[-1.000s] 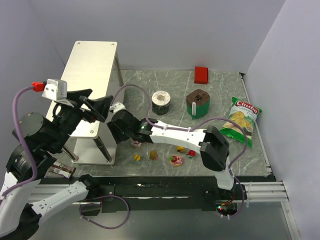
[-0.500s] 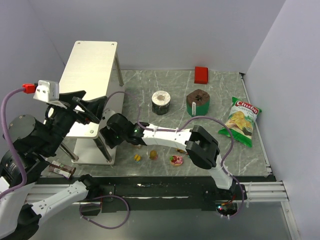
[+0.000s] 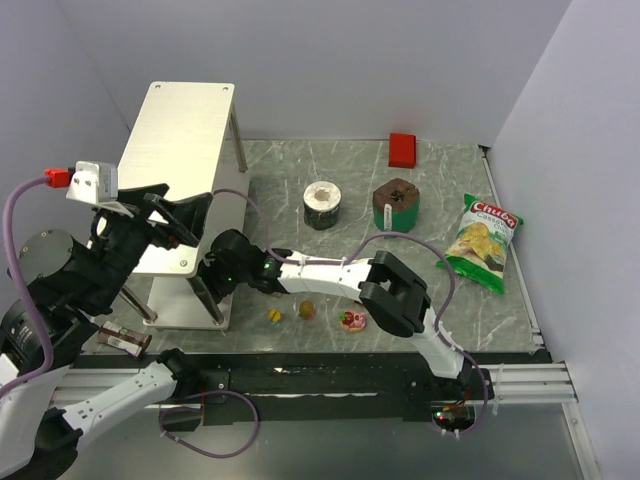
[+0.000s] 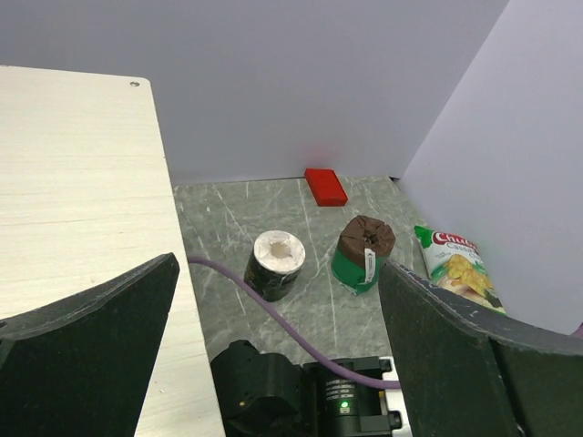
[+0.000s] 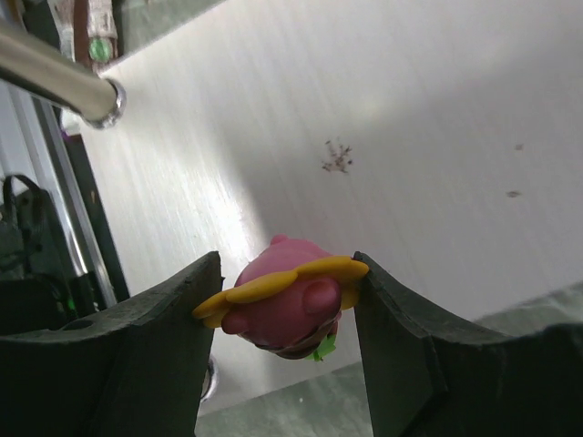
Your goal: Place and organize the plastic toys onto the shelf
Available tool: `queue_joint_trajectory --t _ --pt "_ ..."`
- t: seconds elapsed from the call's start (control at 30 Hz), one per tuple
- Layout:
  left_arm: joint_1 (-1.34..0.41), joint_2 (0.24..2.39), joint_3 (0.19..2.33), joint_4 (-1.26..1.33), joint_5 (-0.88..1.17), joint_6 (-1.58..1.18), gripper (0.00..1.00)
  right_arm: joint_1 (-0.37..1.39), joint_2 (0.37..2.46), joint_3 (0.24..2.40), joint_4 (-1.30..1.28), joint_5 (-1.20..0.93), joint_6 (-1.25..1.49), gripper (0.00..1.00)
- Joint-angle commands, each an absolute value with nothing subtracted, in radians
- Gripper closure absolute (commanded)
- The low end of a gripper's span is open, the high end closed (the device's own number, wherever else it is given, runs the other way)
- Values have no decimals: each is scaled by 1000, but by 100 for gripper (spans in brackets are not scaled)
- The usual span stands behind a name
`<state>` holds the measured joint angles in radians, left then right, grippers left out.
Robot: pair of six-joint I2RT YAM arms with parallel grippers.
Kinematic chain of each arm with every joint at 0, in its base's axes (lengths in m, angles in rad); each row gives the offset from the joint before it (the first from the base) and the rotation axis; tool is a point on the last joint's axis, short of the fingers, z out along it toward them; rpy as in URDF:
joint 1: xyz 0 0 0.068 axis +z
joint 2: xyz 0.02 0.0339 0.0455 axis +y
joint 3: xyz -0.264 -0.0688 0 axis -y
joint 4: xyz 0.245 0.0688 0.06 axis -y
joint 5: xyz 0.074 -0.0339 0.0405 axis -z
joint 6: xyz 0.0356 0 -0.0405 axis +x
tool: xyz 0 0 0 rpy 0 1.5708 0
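Observation:
My right gripper (image 5: pixel 287 278) is shut on a pink plastic toy (image 5: pixel 293 305) with a yellow petal ring. It holds the toy just above the silver lower tier (image 5: pixel 364 109) of the shelf (image 3: pixel 185 130). In the top view the right gripper (image 3: pixel 222 270) reaches in under the shelf's top at its near right side. Three more toys lie on the table: a yellow one (image 3: pixel 274 315), an orange one (image 3: pixel 307 310) and a pink-red one (image 3: pixel 351 320). My left gripper (image 3: pixel 170 215) is open and empty above the shelf's right edge (image 4: pixel 73 182). Its fingers (image 4: pixel 86 346) are wide apart.
A dark cup with a white top (image 3: pixel 322 204), a brown and green cup (image 3: pixel 396 206), a red block (image 3: pixel 402 150) and a green chip bag (image 3: pixel 480 240) sit further back. The right arm's purple cable (image 4: pixel 273 305) crosses the table. A shelf leg (image 5: pixel 55 77) is close to the right gripper.
The right arm has reached further left, carrying the pink toy from the table beside the shelf in under its top tier. The left gripper shifted slightly left, then held still.

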<state>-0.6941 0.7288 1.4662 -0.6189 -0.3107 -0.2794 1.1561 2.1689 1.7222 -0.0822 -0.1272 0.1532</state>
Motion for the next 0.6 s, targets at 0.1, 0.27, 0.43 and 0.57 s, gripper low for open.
queue_joint_trajectory --t 0.1,0.27,0.43,0.57 --pt "-692 707 1457 -624 -331 -293 2 1164 2243 1802 -72 -193 107 60" --pt "-692 703 1447 -618 -330 -285 2 1164 2276 1831 -100 -227 94 55" --pt "-692 701 1445 -620 -333 -270 1 1167 2286 1835 -110 -239 77 46" --pt "-692 696 1442 -617 -334 -261 1 1172 2264 1804 -97 -232 71 42"
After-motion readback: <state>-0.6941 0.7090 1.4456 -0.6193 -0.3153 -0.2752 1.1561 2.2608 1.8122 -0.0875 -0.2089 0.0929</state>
